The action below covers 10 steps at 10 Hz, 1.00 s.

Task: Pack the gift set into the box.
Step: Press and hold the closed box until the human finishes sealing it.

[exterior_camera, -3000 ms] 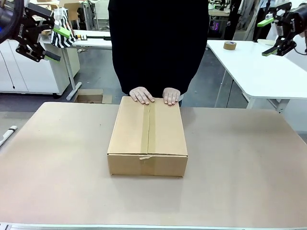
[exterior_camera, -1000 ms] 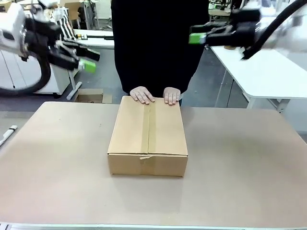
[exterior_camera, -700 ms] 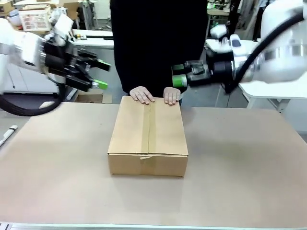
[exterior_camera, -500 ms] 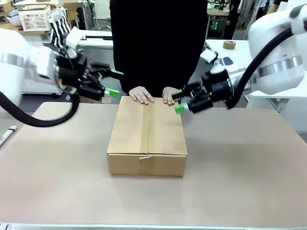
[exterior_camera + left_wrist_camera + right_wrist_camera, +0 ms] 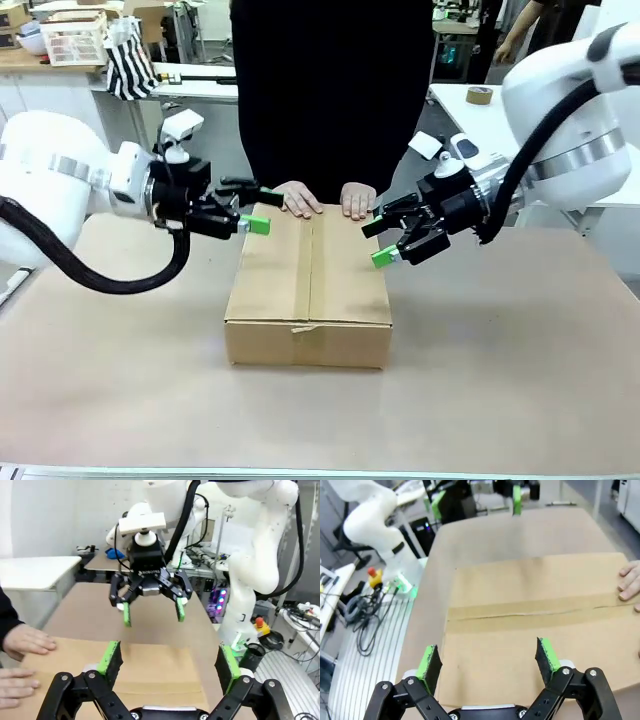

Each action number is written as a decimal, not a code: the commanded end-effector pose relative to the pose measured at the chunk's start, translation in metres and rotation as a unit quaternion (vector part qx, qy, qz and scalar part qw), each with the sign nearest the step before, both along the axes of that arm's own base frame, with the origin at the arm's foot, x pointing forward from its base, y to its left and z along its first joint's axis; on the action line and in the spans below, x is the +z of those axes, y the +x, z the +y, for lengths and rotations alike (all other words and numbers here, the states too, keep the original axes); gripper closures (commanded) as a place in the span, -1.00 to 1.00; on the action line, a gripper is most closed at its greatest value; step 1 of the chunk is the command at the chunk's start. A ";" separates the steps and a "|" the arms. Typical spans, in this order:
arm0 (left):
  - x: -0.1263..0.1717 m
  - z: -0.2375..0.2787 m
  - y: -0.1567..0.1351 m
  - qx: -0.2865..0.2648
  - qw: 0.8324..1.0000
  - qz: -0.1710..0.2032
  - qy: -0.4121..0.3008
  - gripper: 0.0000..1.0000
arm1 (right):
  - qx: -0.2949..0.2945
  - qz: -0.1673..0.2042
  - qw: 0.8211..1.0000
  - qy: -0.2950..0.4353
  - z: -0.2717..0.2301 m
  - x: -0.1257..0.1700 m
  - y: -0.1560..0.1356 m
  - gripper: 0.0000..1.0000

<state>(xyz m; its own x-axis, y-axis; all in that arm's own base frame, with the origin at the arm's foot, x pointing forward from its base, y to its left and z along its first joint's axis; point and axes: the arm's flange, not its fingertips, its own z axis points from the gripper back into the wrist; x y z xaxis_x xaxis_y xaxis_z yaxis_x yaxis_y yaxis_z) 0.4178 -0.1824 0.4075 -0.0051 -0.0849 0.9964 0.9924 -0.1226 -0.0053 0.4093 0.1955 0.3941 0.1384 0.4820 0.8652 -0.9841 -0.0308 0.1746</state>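
Observation:
The box [image 5: 308,285] stands shut in the middle of the table, tan tape along its top seam. A person holds both hands [image 5: 322,199] flat on its far edge. My left gripper [image 5: 262,208] hovers open just above the box's far left corner. My right gripper [image 5: 378,235] hangs open at the far right edge, tilted down. In the left wrist view my open left gripper [image 5: 169,662] is over the box top [image 5: 125,672], facing the right gripper [image 5: 151,612]. In the right wrist view my right gripper [image 5: 488,660] spreads over the taped top [image 5: 530,630]. The gift set is out of view.
The brown table [image 5: 500,340] has free room around the box. Behind stand a white table with a tape roll [image 5: 479,94], a striped bag [image 5: 128,60] and a lattice basket [image 5: 70,40]. Off the table edge lie cables [image 5: 357,615] by an arm base.
Both arms came down from high at the sides and closed in on the box's far end, one on each side. Box and the person's hands stayed put.

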 end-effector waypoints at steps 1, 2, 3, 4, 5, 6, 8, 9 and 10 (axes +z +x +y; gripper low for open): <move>-0.017 -0.005 -0.003 -0.013 1.000 0.026 -0.007 -1.00 | -0.076 -0.062 0.995 -0.027 0.033 -0.003 0.013 -1.00; -0.038 -0.015 0.013 0.025 0.998 -0.024 0.061 -1.00 | -0.090 -0.092 0.991 -0.023 0.067 -0.023 0.020 -1.00; -0.054 -0.014 0.021 0.063 0.989 -0.062 0.119 -1.00 | -0.059 -0.071 0.996 0.002 0.078 -0.038 0.021 -1.00; -0.066 -0.011 0.024 0.061 0.987 -0.081 0.129 -1.00 | -0.066 -0.047 0.997 0.012 0.080 -0.047 0.023 -1.00; -0.076 -0.010 0.024 0.055 0.987 -0.078 0.125 -1.00 | -0.059 -0.033 0.998 0.012 0.080 -0.057 0.024 -1.00; -0.084 -0.009 0.027 0.054 0.989 -0.072 0.119 -1.00 | -0.062 -0.027 0.998 0.006 0.078 -0.064 0.026 -1.00; -0.094 -0.010 0.037 0.059 0.990 -0.055 0.119 -1.00 | -0.047 -0.008 0.999 0.024 0.060 -0.070 0.036 -1.00; -0.098 -0.011 0.040 0.061 0.990 -0.050 0.120 -1.00 | -0.038 -0.010 0.999 0.026 0.048 -0.071 0.038 -1.00; -0.103 -0.012 0.042 0.063 0.990 -0.039 0.118 -1.00 | -0.037 -0.019 0.999 0.021 0.038 -0.074 0.039 -1.00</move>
